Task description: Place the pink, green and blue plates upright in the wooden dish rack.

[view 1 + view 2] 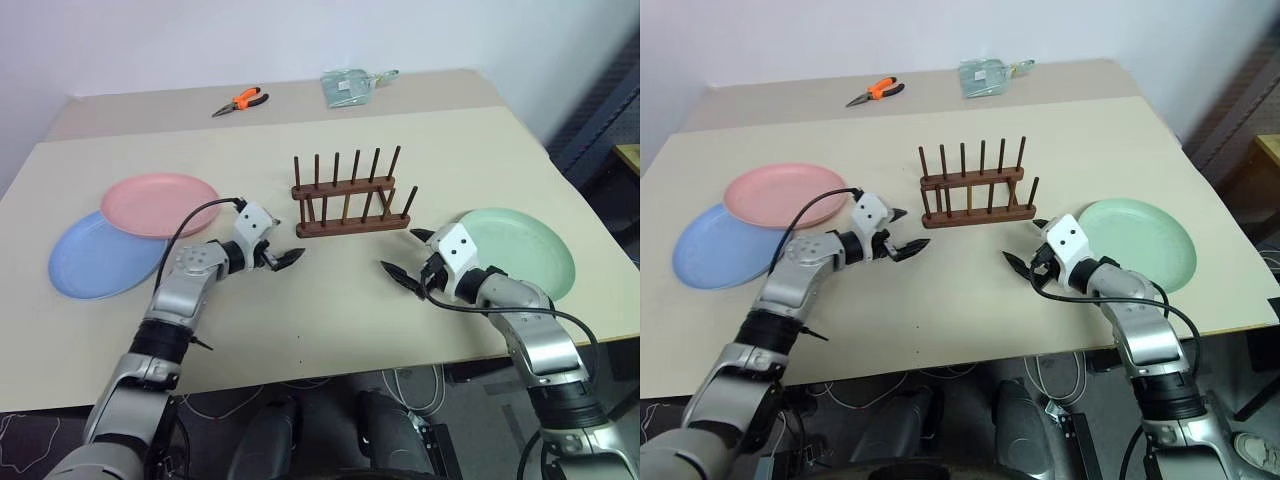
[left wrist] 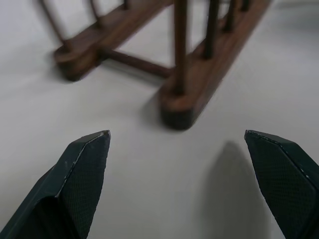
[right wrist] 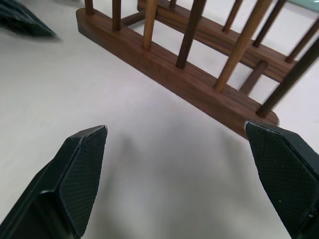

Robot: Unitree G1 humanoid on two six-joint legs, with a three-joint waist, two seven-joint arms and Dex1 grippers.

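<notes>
The left gripper (image 1: 281, 250) hangs just above the table (image 1: 330, 310) with its two black fingers spread wide and nothing between them; it points toward the near left end of the wooden dish rack (image 1: 350, 205). The right gripper (image 1: 408, 257) is also spread wide and empty, low over the table, and it points toward the near right end of the same rack. In the right wrist view the near rail of the rack (image 3: 169, 64) with its upright pegs lies close ahead of the fingers, and a black fingertip of the other gripper shows beyond it. The rack stands in the middle of the table, between the two grippers and a little farther back, and no plate is in it. The pink plate (image 1: 160, 204) lies flat on the left side and overlaps the edge of the blue plate (image 1: 100, 258), which is nearer to the front edge. The green plate (image 1: 520, 250) lies flat on the right side, just behind the right gripper's wrist. At the far edge lie orange-handled pliers (image 1: 240, 101) and a clear plastic bag (image 1: 350, 86).
</notes>
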